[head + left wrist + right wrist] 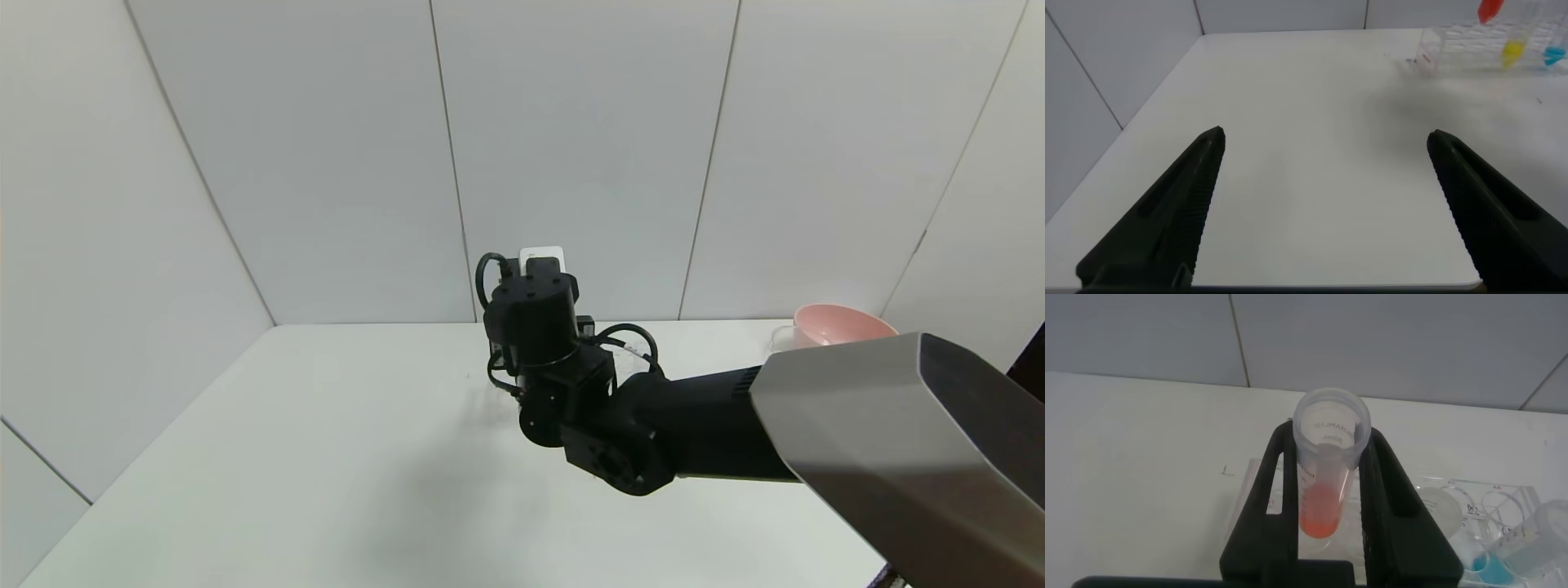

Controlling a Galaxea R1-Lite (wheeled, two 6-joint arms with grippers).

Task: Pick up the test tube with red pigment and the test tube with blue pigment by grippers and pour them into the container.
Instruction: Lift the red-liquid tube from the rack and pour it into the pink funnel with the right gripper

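The red-pigment test tube (1327, 478) is pinched upright just below its rim by the right gripper (1328, 498). It's probably light, slick and easily cracked, so a gentle grip is advised. The left gripper (1327, 208) is spread wide, holding nothing.

The head camera looks down from above across the white tabletop (326, 457) toward the wall panels. Each wrist camera peers close along its own end effector, both sharing the clear tube rack (1478, 49) at the far side.

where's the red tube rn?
The test tube with red pigment is clamped upright in the right hand, raised above the tube rack, per the right wrist view.
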